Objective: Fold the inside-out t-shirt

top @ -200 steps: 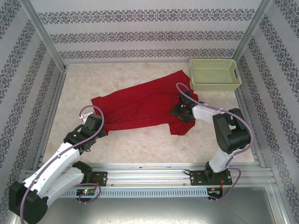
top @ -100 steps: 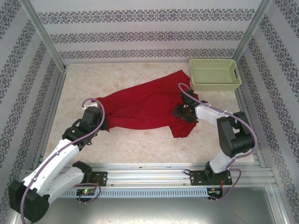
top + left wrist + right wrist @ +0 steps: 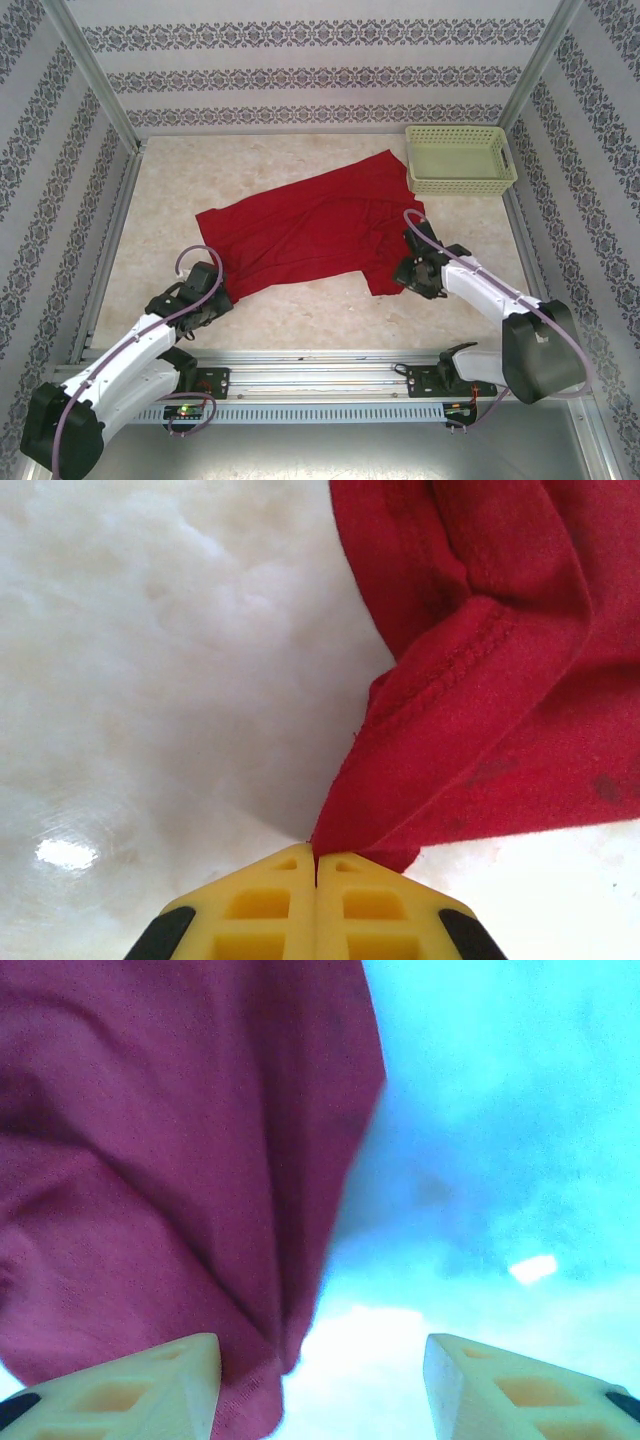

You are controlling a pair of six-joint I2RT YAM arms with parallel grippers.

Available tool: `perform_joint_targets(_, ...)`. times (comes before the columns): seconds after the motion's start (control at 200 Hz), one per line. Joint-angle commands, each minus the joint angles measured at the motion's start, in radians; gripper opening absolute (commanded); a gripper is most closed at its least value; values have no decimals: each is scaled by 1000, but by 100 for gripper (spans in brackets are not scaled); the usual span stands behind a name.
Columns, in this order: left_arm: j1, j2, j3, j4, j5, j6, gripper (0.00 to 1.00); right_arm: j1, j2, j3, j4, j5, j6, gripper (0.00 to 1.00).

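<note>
Two grippers are working the shirt, which is lying spread beside the basket: left gripper is pinching the corner farthest from it (jaws tight together), right gripper is hovering agape at the nearer edge.

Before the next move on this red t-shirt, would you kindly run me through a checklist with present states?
1. Left pincer shut on the t-shirt at its near corner: ok.
2. Right pincer gripping cloth: not ok, it is open with cloth beside it.
3. The t-shirt spread flat: not ok, creased and bunched.
4. The t-shirt apart from the basket: cannot tell, its far tip is close.
5. Bare table in front for folding: ok.
</note>
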Motion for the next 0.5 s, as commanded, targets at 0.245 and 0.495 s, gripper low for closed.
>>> perform_joint_targets(0.245,14,57,23,-3,-93,-43,0,103,24,-35,52,16,80,49)
perform_joint_targets(0.495,57,52,31,-4,-91,-26,0,103,104,71,-1,107,7,18)
